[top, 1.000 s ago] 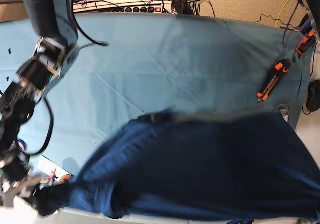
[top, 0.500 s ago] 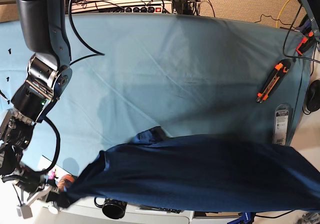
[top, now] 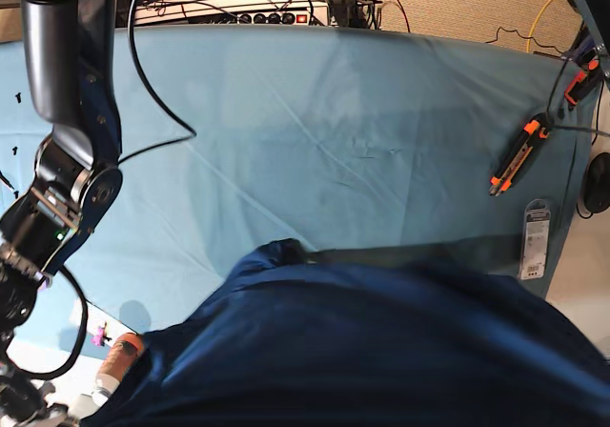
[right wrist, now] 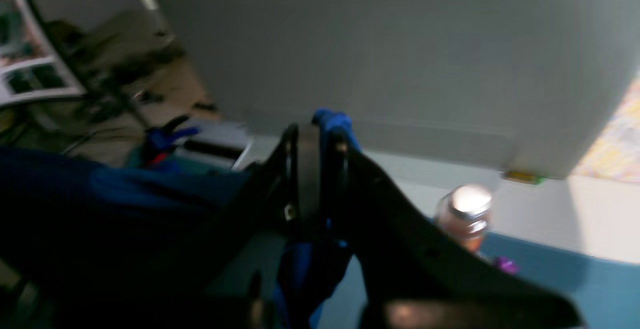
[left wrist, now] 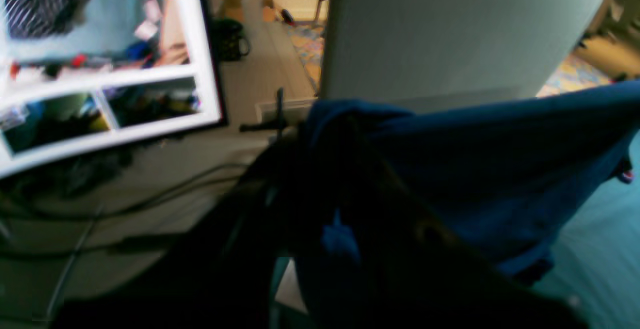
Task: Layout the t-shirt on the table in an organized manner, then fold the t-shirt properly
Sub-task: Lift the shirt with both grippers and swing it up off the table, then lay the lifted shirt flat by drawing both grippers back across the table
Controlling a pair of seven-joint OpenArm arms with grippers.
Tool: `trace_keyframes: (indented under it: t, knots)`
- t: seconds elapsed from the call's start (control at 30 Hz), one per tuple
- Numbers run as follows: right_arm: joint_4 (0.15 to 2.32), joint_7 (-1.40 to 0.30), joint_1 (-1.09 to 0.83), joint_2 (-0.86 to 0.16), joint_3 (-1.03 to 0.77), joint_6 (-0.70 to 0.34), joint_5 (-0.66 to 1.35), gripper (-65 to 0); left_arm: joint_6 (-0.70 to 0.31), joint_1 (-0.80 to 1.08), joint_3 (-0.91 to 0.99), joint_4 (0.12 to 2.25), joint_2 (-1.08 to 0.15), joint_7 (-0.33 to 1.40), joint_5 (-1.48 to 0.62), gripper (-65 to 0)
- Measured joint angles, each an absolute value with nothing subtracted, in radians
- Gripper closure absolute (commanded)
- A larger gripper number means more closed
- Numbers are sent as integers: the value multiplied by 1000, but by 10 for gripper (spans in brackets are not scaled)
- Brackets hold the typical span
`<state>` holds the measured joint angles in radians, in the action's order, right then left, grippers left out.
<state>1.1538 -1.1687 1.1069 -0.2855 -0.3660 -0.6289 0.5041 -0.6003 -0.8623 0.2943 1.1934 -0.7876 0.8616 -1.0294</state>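
The dark navy t-shirt hangs spread across the bottom of the base view, lifted off the near edge of the table. In the right wrist view my right gripper is shut on a bunched blue edge of the t-shirt. In the left wrist view my left gripper is dark and blurred, shut on a gathered corner of the t-shirt. In the base view the right arm runs down the left edge; both grippers are hidden there.
An orange-black utility knife and a packaged tool lie near the table's right edge. An orange bottle lies at the front left, also in the right wrist view. A power strip and cables sit behind the table.
The t-shirt has risen toward the camera and now covers more of the lower view. The right arm has moved down and left, its gripper leaving the base view.
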Motion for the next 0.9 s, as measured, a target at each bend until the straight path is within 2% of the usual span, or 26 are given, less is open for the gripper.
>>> trace_keyframes:
  t: [0.2, 0.3, 0.63, 0.9]
  knots:
    - [1154, -1131, 1185, -304, -366, -614, 449, 0, -603, -943, 125, 1194, -787, 841, -971, 0]
    - [1154, -1125, 1213, -331, -366, -609, 442, 0, -572, -976, 86, 1194, -788, 818, -931, 0]
    - [1154, -1090, 1220, -354, -367, -610, 399, 0, -569, -1015, 83, 1194, -790, 814, -932, 0]
    - [1154, -1024, 1219, -406, -365, -532, 315, 0, -573, -1015, 83, 1194, -789, 814, -940, 0]
